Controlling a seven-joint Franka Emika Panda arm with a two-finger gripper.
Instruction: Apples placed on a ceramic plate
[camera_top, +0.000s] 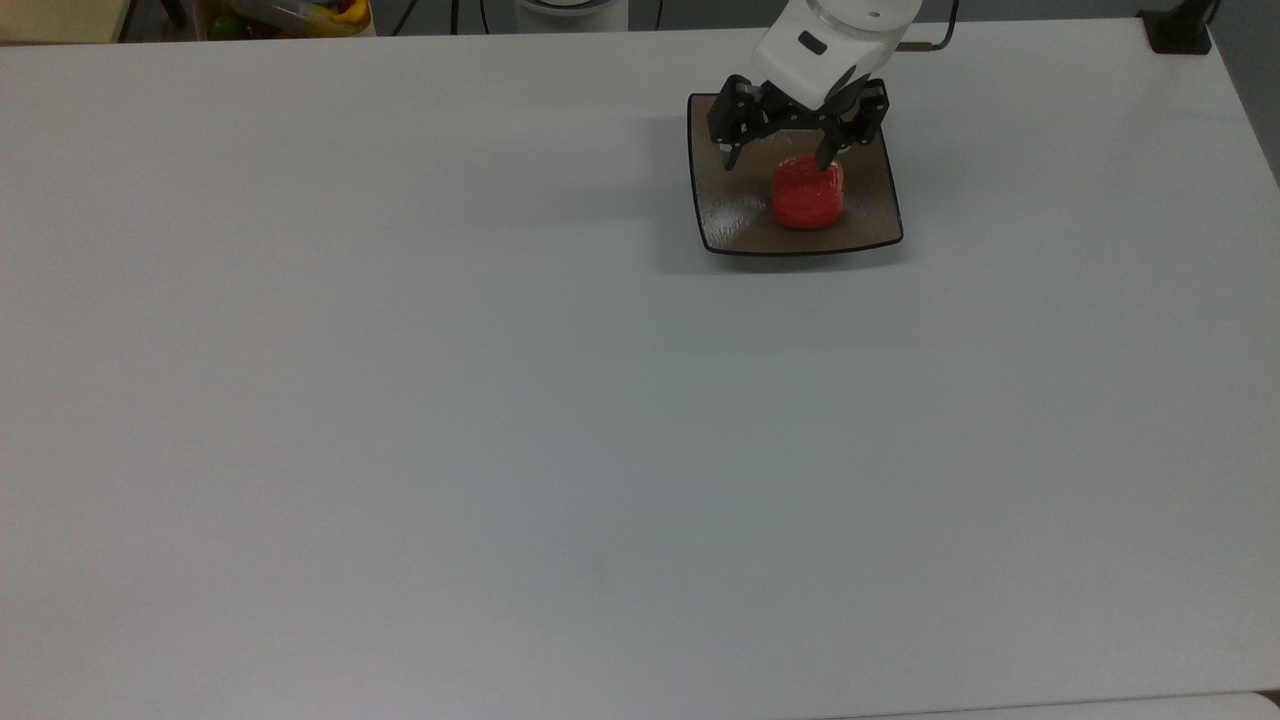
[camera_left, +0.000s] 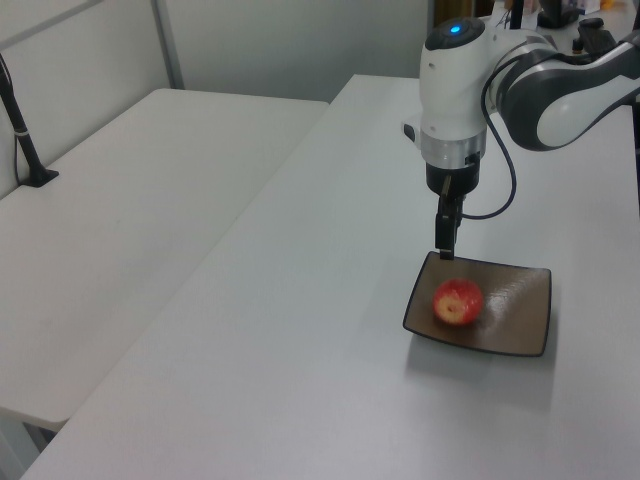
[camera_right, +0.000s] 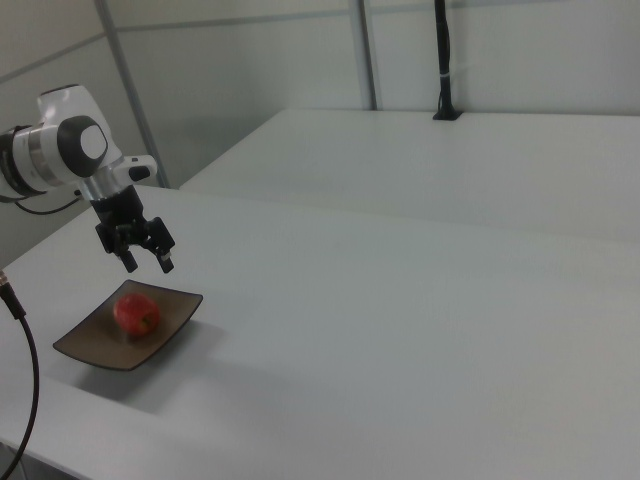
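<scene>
Hand (camera_top: 778, 160) is hovering with my fingers spread apart, pointing down, upper right of the top view; apple (camera_top: 808, 193) is lying free below on the plate (camera_top: 730, 225).

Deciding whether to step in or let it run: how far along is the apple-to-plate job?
Done: the apple lies inside the ceramic plate, nothing gripping it. In hand: nothing; the gripper hangs open above the plate's rim, clear of the apple. Left: apparently just pulling the arm away. I can't tell whether the apple has settled, so watch a moment before ending.
</scene>
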